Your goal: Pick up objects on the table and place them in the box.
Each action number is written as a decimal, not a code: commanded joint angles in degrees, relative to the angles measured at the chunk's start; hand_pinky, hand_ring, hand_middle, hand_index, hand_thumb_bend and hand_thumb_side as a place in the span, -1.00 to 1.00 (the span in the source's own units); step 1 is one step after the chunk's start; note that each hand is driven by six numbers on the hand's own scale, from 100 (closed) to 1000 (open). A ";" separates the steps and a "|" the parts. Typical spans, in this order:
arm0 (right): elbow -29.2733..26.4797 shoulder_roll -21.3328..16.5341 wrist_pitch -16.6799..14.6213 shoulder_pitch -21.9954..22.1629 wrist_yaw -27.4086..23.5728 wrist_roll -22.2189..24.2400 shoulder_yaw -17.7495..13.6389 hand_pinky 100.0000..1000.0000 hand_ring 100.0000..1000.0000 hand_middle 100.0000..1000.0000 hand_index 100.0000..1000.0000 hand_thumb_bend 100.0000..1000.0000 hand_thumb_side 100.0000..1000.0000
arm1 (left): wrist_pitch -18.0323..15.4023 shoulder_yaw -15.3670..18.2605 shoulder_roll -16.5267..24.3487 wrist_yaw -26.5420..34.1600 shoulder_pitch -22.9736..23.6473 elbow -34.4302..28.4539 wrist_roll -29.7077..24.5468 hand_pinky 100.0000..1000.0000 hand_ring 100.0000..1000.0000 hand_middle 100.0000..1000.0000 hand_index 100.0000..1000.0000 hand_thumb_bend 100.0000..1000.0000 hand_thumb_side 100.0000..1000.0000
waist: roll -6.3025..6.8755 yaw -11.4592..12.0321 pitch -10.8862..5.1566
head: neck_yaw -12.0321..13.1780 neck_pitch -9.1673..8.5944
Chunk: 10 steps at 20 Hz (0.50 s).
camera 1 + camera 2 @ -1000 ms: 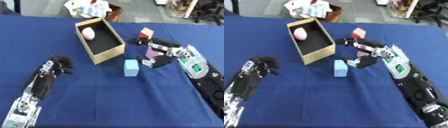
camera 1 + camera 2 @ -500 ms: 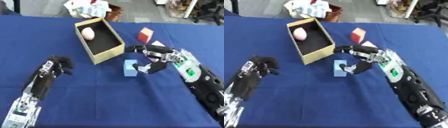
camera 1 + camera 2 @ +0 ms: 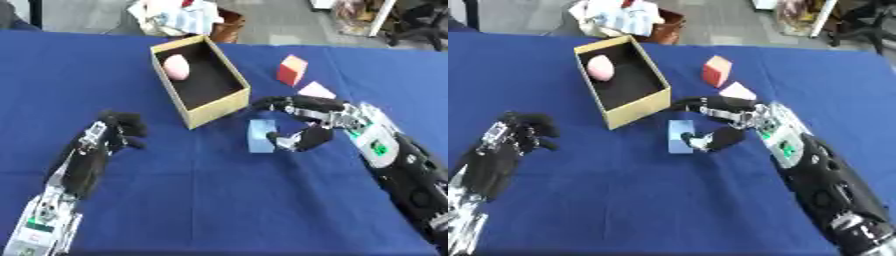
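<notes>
Right hand (image 3: 317, 122), earlier beside the pink block (image 3: 316, 90), now cups the blue block (image 3: 260, 135) near the box (image 3: 214, 103), fingers spread. Left hand (image 3: 118, 131) stays open above the worktop (image 3: 210, 200).

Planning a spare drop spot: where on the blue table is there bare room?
The near middle of the table, between the left hand and the right hand, is bare. It is crowded around the box, the light blue block, the red block and the pale block.
</notes>
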 commanded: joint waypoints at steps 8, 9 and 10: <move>1.24 0.25 -18.70 -0.42 4.25 18.48 -0.49 0.84 0.92 0.94 1.00 -1.00 0.41 | -0.06 -0.10 0.37 0.16 -0.50 -0.68 -0.17 0.20 0.33 0.21 0.45 -1.00 0.88 | -0.01 0.02 -0.80 | -0.06 0.26; 1.37 0.31 -18.70 -0.39 4.62 18.47 -0.52 0.84 0.92 0.94 1.00 -1.00 0.41 | -0.06 -0.11 0.37 0.17 -0.50 -0.68 -0.18 0.20 0.33 0.21 0.45 -1.00 0.87 | -0.01 0.02 -0.81 | -0.07 0.27; 1.50 0.38 -18.70 -0.37 5.01 18.45 -0.57 0.84 0.92 0.94 1.00 -1.00 0.40 | -0.06 -0.12 0.37 0.17 -0.49 -0.68 -0.20 0.20 0.33 0.21 0.45 -1.00 0.88 | -0.01 0.02 -0.81 | -0.07 0.29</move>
